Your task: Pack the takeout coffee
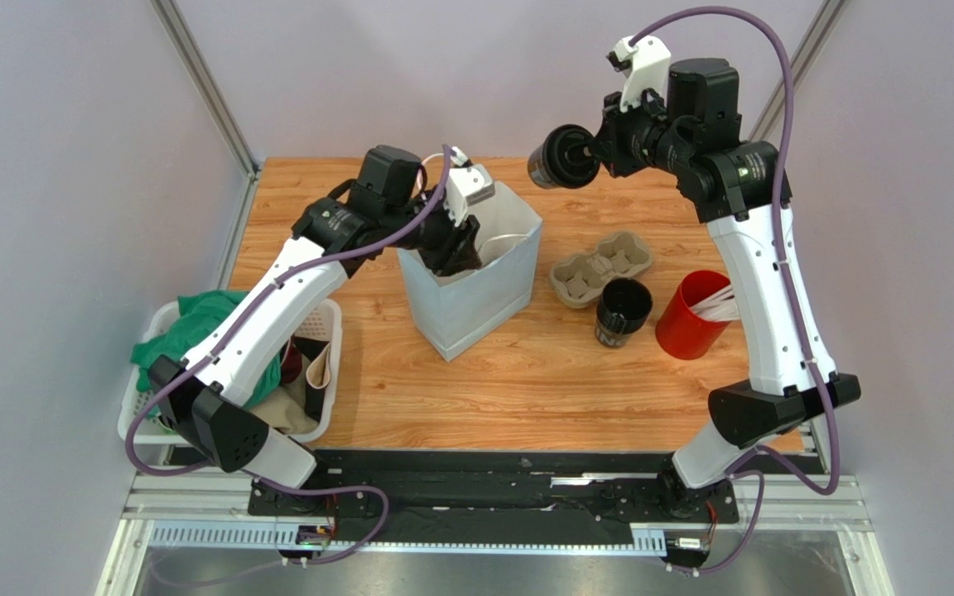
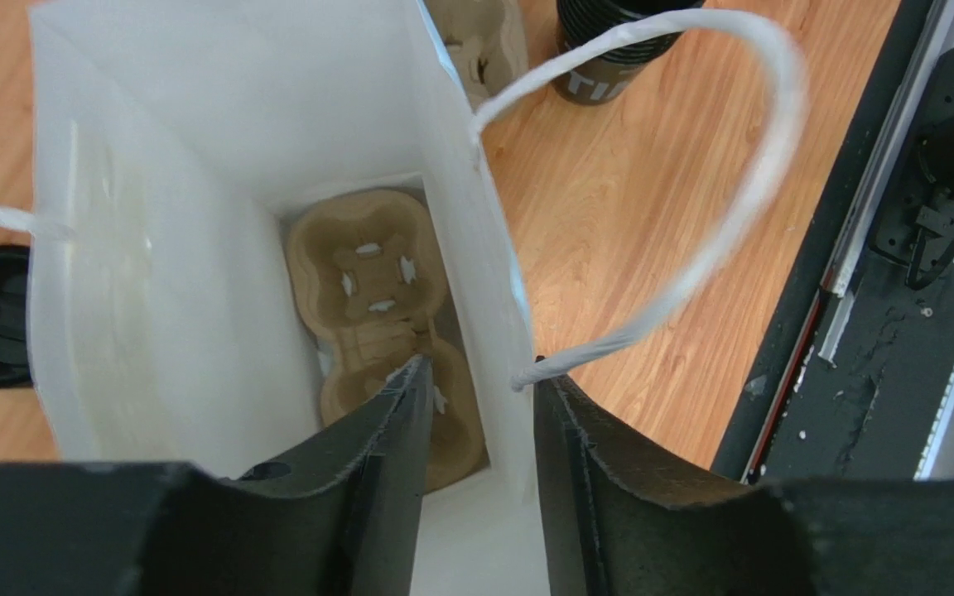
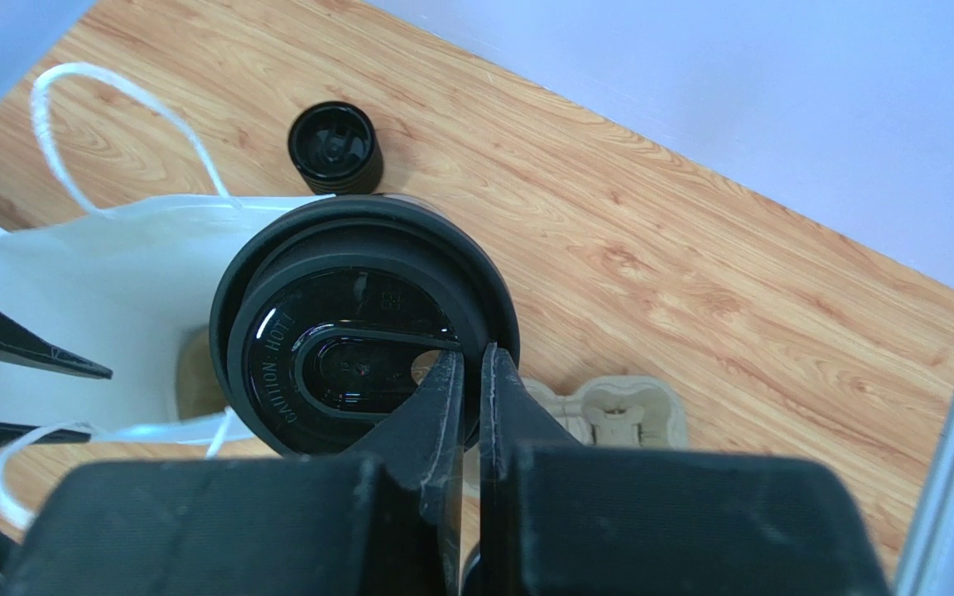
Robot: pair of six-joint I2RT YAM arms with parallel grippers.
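Takeout coffee (image 1: 557, 159): right jaws clamped on its lid rim. Left jaws parted astride the bag (image 1: 476, 298) wall. Turn your cup upright, then lower it centred.

Wood-grain table (image 1: 544, 373), smooth with a satin sheen. White paper bag (image 1: 463, 311), matt, with twisted cord handles (image 2: 743, 186). Far-right cup tray (image 1: 603, 267) of moulded brown pulp, rough and matt. Lid of takeout coffee (image 3: 358, 335): glossy black plastic, embossed lettering. Near-left basket (image 1: 333, 335): white plastic, cloth inside.
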